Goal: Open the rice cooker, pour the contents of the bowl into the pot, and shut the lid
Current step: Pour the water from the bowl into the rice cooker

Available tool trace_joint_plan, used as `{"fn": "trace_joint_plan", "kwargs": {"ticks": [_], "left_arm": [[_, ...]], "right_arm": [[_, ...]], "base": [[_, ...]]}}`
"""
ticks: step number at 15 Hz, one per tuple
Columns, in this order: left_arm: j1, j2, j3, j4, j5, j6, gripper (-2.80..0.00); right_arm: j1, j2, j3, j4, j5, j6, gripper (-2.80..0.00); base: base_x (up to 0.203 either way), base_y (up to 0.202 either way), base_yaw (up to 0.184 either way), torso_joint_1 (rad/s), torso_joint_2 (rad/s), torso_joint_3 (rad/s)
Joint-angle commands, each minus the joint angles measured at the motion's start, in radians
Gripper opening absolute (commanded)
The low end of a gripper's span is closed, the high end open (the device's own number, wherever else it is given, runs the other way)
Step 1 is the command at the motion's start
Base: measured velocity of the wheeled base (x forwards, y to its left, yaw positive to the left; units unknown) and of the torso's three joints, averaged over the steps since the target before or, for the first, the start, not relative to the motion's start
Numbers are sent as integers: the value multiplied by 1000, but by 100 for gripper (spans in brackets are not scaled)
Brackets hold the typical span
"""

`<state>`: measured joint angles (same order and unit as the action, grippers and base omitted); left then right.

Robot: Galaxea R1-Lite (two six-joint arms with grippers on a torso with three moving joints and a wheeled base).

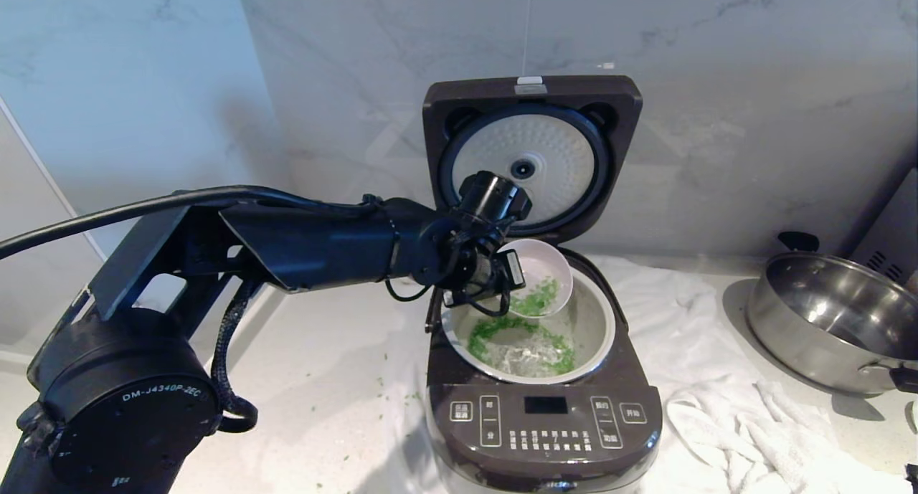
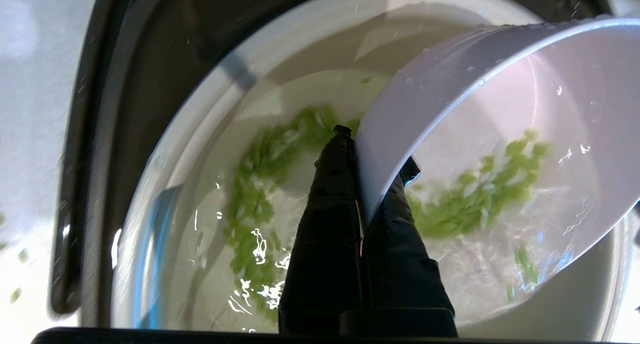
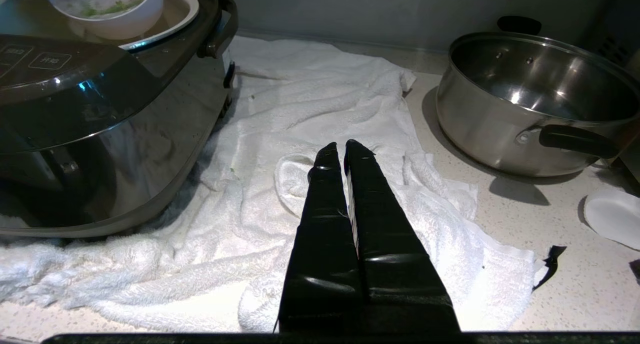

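While your left end effector (image 2: 372,184) pinches the pink bowl's (image 1: 546,268) rim, the bowl tilts over the pot (image 1: 601,320), green bits (image 1: 534,302) sliding out. Lid (image 1: 531,153) stands open. Your right end effector (image 3: 345,154) hangs closed above the white towel (image 3: 310,114).

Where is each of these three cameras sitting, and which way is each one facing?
Head view: high on the robot, looking down at the open rice cooker; the left arm reaches in, tipping the bowl.
Left wrist view: behind the left gripper, fingers pinching the bowl's rim, facing into the pot.
Right wrist view: behind the right gripper, shut, low over the white towel, facing the steel pan.
Shared: all three show the bowl over the cooker.
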<state>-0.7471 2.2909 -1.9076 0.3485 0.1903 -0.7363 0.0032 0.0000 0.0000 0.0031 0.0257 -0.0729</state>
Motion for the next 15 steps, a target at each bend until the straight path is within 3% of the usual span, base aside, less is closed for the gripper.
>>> {"fn": "trace_joint_plan", "kwargs": {"ticks": [1, 5, 9, 12, 13, 15], "left_arm": [[4, -11, 76, -104, -3, -5, -280], [7, -52, 336, -533, -17, 12, -280], [12, -69, 542, -1095, -27, 27, -280], [25, -51, 726, -1577, -129, 30, -280], [30, -28, 760, -1651, -163, 35, -280], [32, -1, 758, -1684, -172, 67, -280]], "right_arm": [[0, 0, 0, 0, 0, -1, -280], [0, 0, 0, 0, 0, -1, -280], [1, 0, 0, 0, 0, -1, -280], [1, 2, 0, 0, 0, -1, -280], [1, 2, 0, 0, 0, -1, -280], [1, 0, 0, 0, 0, -1, -280]], "base": [[0, 0, 0, 0, 0, 0], [0, 0, 0, 0, 0, 0], [0, 0, 0, 0, 0, 0], [0, 0, 0, 0, 0, 0], [0, 0, 0, 0, 0, 0], [0, 0, 0, 0, 0, 0]]}}
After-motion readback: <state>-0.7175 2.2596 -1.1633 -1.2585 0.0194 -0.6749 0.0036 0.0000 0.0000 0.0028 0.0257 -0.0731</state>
